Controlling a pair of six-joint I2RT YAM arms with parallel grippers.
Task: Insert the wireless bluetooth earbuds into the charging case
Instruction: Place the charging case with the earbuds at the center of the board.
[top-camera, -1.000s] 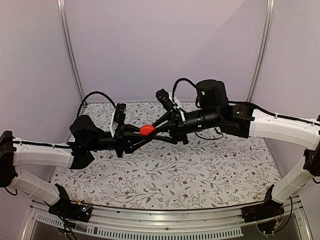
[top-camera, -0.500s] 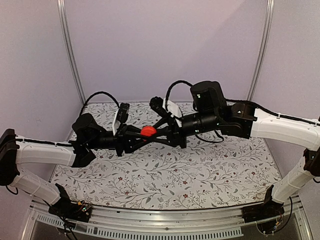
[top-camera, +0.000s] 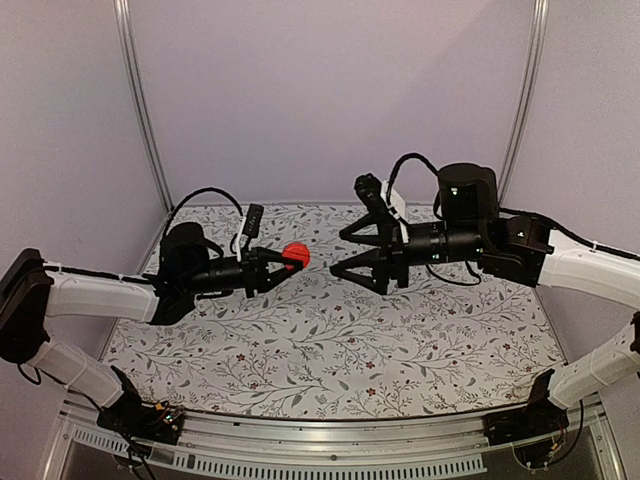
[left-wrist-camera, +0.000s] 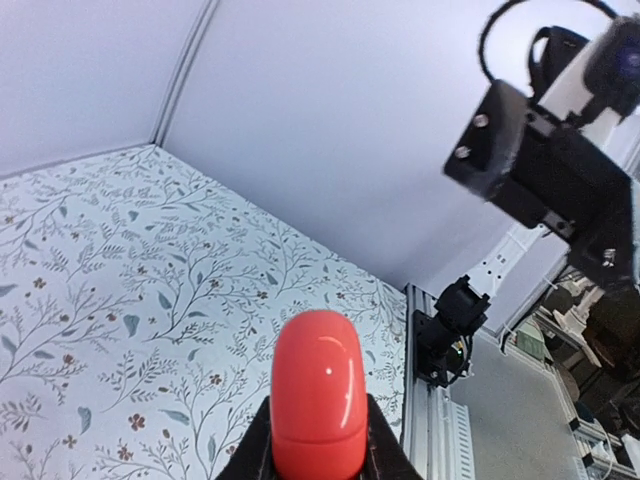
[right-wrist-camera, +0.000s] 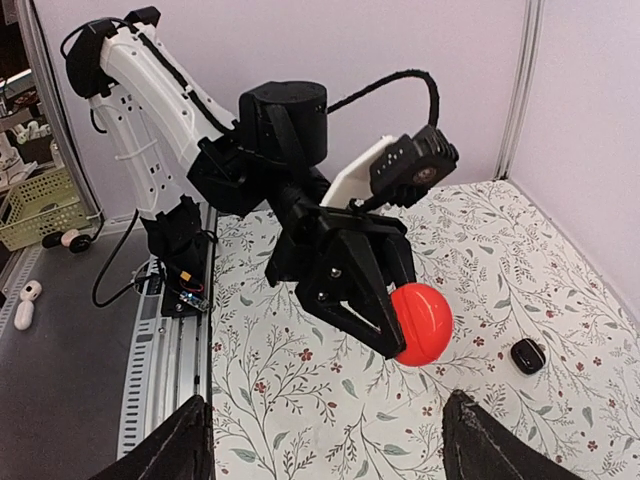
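Update: right gripper (top-camera: 337, 257) has backed off. Half a second ago its fingers were at the red charging case (top-camera: 295, 255) together with the left gripper (top-camera: 284, 259). Now there's a clear gap between the two, and the right jaws stand wide apart, holding nothing. Left gripper is clamped on the case and holds it in the air above the table (top-camera: 400, 340). The case's rounded end sticks out past the left fingertips, toward the right gripper.

Our read: the two-handed work on the case is finished or was broken off. In the left wrist view we see no raised lid and no seam gap. The case looks like a closed capsule, so we judge the lid not open, low confidence. Neither gripper holds an earbud.

Earbuds: no red buds in view. The right wrist view shows one small black item (right-wrist-camera: 526, 355) lying on the table, below the left gripper and off to its side. It may be an earbud, but it's too small to tell.

In the way: nothing sits between the grippers. The left fingers cover the case's sides, so only the exposed end is reachable. The right gripper is free to go down for the black item, and the left gripper hangs high above the table and off to the side of that spot, so we don't expect a tight approach.
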